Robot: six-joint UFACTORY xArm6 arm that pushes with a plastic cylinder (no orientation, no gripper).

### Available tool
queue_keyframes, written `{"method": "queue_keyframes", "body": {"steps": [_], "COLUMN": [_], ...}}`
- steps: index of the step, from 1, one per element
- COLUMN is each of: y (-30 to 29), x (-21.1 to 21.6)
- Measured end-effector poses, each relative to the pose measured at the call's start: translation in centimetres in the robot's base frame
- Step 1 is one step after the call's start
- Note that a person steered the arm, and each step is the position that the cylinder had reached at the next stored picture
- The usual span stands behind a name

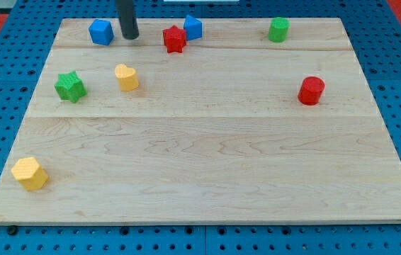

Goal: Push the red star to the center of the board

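Red star [174, 39] sits near bench [207, 170] top edge, touching blue block [193, 27]; my tip [130, 36] just left (no jaws fitted). Push to centre not yet begun, approx.

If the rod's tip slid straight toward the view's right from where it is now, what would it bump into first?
Probably the red star. My tip sits between it and a blue block, level with the star; another blue block lies just beyond.

A pale wooden board [207, 170] carried a red star block [174, 39], two blue blocks [101, 32] [193, 27], a green star [69, 86], a green cylinder [279, 30], a red cylinder [312, 91], a yellow heart [126, 77] and a yellow hexagonal block [30, 173].
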State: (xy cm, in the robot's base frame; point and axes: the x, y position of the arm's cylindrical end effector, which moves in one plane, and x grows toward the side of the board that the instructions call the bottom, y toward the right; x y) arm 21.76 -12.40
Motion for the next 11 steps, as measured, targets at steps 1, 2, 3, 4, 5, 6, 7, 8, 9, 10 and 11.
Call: {"method": "queue_keyframes", "body": {"steps": [1, 2, 3, 4, 5, 6, 7, 8, 9, 10, 11], "y": [3.4, 6.7, 6.3, 6.3, 6.3, 6.3, 7.5, 9.4, 12.4, 13.0, 12.6], "x": [-1.9, 0.3, 4.5, 9.4, 14.4, 14.3, 11.0, 11.3, 13.5, 13.6, 15.7]}}
